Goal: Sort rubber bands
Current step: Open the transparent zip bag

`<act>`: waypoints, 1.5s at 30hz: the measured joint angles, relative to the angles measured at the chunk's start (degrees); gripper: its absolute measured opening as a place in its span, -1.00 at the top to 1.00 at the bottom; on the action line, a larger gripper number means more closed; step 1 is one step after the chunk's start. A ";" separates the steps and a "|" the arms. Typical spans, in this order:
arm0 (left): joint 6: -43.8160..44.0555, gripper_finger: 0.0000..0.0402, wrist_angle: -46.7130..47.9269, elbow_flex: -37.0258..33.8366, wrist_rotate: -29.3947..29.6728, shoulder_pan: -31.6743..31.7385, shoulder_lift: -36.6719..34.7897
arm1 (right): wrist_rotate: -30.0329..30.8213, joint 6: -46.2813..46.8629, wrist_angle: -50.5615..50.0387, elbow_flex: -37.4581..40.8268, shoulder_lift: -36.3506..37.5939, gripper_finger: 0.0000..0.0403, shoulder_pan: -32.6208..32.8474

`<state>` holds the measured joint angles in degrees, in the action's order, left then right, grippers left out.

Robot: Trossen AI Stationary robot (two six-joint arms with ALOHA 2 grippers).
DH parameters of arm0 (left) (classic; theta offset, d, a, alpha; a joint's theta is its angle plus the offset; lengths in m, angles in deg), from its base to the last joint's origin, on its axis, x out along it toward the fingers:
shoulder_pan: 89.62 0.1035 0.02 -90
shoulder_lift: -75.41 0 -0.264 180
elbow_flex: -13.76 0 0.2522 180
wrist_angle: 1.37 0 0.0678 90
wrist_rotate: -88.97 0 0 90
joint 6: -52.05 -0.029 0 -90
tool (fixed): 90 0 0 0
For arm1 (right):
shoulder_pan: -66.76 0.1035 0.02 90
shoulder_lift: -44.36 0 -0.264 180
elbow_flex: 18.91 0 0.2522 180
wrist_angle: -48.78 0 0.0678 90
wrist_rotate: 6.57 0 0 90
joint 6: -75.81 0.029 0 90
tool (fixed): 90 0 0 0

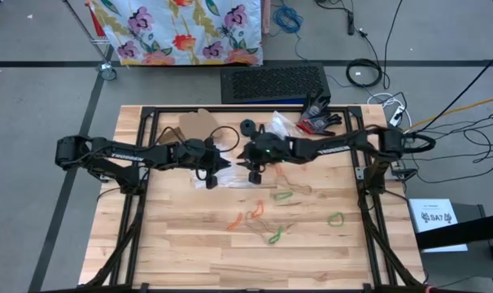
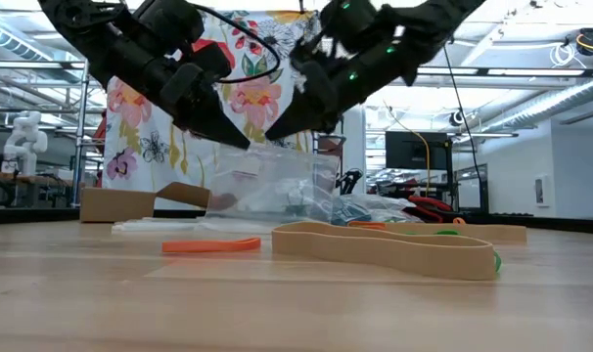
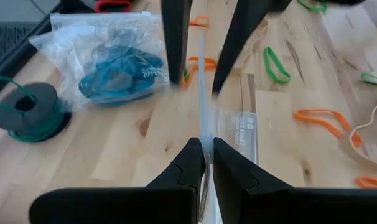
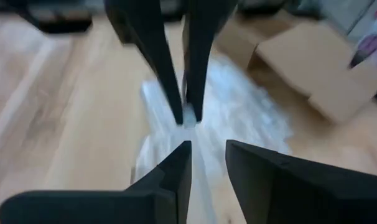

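Observation:
A clear plastic bag hangs between my two grippers over the middle of the table. My left gripper is shut on it. My right gripper faces it from the table's right, open, with its fingers on either side of the bag's raised edge, apart from it. Loose rubber bands lie flat on the wood nearer the front edge: orange, green, another green and tan. My left gripper pinches the clear bag's raised edge between its two fingers. The fingers slant down from the table's left. The bag hangs slack below them, and its lower part with the printed label lies on the table.
A second clear bag holding blue bands and a green wire spool lie toward the far edge. A cardboard piece and black-and-red gloves sit at the back. Bare wood lies near the front edge.

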<state>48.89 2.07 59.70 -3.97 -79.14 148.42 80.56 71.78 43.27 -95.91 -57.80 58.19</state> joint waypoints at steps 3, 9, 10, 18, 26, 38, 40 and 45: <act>-2.54 0.86 -0.20 0.00 0.05 -0.36 0.00 | -0.58 -0.13 -4.62 -3.11 -2.11 0.58 -0.66; -7.13 0.86 -0.11 0.00 0.28 -0.76 0.00 | -2.43 -0.59 -5.19 -3.79 -2.24 0.63 -1.18; -7.70 0.86 -0.10 0.00 0.30 -0.76 0.00 | -2.43 -0.96 -4.91 -3.79 -2.15 0.63 -1.22; -8.17 0.86 0.04 0.00 0.33 -0.79 0.00 | -2.39 -2.42 -3.23 -3.79 -2.02 0.64 -1.72; -8.07 0.86 -0.05 0.00 0.33 -0.76 0.00 | -5.52 -0.71 -4.39 -3.79 -2.02 0.64 -2.26; -7.66 0.86 -0.60 0.00 0.35 -0.76 0.00 | -7.59 0.37 -7.07 -3.79 -2.02 0.64 -2.24; -7.66 0.86 -1.32 0.00 0.33 -0.76 0.00 | -7.57 0.45 -7.11 -3.79 -2.02 0.64 -2.24; -7.61 0.86 -1.57 0.00 0.33 -0.76 0.00 | -7.37 0.99 -8.13 -3.79 -2.02 0.64 -2.24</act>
<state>41.28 0.51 59.70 -3.64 -79.90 148.42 73.20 72.77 35.14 -99.69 -59.82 55.95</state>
